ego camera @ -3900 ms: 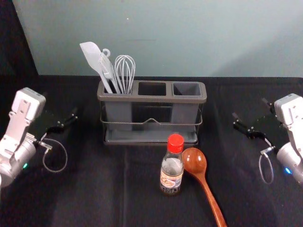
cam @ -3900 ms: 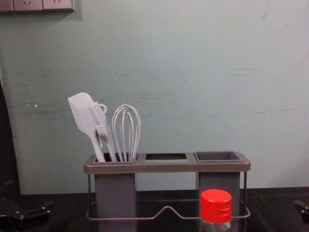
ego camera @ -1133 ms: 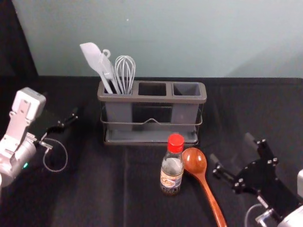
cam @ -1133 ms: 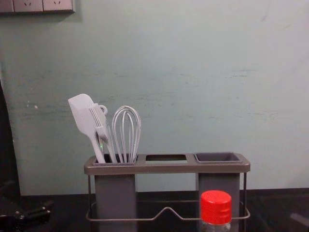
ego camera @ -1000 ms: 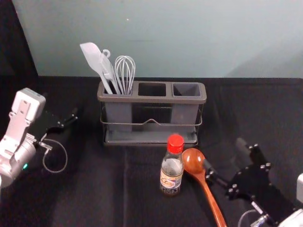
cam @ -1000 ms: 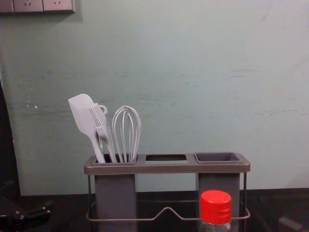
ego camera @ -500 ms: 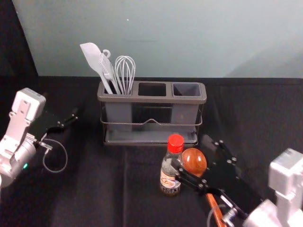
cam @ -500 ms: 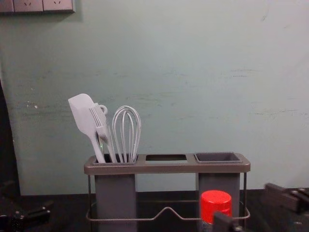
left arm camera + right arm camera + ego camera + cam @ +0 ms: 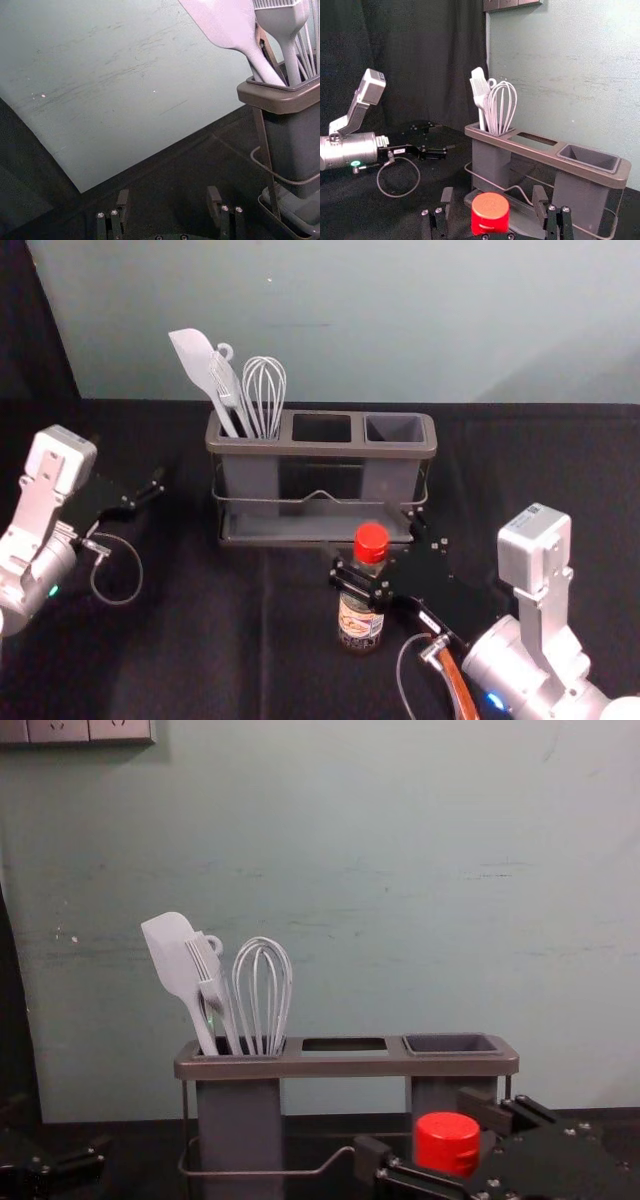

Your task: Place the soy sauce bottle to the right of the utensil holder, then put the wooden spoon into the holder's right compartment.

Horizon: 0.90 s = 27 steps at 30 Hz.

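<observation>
The bottle (image 9: 360, 625) stands upright on the dark cloth (image 9: 200, 670), near the front of the holder (image 9: 320, 450) and to the robot's side of its right half. Taking twelve o'clock as straight away from the robot, the right gripper (image 9: 374, 544) reaches to the bottle from four o'clock. Its jaws are released and spread around the upper bottle, one on the robot's side and the other beyond, towards one o'clock. In the right wrist view the red cap (image 9: 490, 212) sits between them with a gap on each side. The spoon (image 9: 460, 685) lies on the cloth, its handle at about four o'clock from the bottle and running towards the robot; the rest of it is hidden under the right gripper and its arm. From the bottle, the holder's centre is at eleven o'clock and its right compartment (image 9: 395, 447) at about twelve, with nothing standing in it. The middle slot (image 9: 322, 414) is beside that. The left compartment (image 9: 250, 480) holds a spatula (image 9: 195, 360), a brush (image 9: 228, 390) and a whisk (image 9: 265, 380), all heads up, the spatula leaning out towards ten o'clock. Farther out, at ten o'clock from the bottle, the left gripper (image 9: 130, 502) is parked left of the holder, well apart from it; the left wrist view shows its jaws wide apart, grasping nothing. Beyond the holder, at twelve o'clock, rises the pale wall (image 9: 350, 320), with a dark curtain (image 9: 420, 60) at its left.
</observation>
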{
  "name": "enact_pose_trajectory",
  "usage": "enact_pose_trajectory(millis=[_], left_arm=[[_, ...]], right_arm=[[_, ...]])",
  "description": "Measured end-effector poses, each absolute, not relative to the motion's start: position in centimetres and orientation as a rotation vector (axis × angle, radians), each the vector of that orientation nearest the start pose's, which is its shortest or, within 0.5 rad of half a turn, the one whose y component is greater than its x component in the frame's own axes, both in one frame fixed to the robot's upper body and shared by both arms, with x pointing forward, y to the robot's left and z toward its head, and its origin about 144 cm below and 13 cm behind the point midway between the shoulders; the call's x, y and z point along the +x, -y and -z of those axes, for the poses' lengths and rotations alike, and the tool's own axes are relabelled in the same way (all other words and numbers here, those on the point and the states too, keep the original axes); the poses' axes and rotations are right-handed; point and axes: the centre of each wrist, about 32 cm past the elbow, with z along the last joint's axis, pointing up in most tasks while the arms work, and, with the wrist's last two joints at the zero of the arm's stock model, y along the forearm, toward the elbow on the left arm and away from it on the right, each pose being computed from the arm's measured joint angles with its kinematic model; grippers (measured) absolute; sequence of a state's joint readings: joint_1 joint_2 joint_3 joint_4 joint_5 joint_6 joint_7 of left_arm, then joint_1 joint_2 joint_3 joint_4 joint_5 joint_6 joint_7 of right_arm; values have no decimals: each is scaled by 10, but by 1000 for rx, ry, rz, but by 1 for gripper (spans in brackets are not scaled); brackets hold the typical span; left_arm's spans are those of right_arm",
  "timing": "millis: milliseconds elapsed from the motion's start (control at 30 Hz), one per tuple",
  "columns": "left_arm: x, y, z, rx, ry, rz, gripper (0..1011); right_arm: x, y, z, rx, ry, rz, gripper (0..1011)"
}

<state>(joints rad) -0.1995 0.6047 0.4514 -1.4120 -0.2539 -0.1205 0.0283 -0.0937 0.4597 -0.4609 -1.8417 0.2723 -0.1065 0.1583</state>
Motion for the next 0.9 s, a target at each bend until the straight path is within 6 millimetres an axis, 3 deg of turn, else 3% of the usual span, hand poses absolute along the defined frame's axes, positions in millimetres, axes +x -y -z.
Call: enact_pose_trajectory(millis=[133,333,733,767,900], left_arm=[[489,-310,-1140,304,285,-1248,1000],[489,-310,-1140,304,285,-1248,1000],[489,-310,-1140,304,285,-1248,1000],[489,-310,-1140,304,285,-1248,1000],[489,-310,-1140,304,285,-1248,1000]], right_arm=[[394,193,-1161,18,113,878,996],[393,192,-1160,26,106,881,883],[390,191,-1159,36,94,883,517],[390,191,-1160,39,95,883,453],[387,191,-1163,48,99,884,377]])
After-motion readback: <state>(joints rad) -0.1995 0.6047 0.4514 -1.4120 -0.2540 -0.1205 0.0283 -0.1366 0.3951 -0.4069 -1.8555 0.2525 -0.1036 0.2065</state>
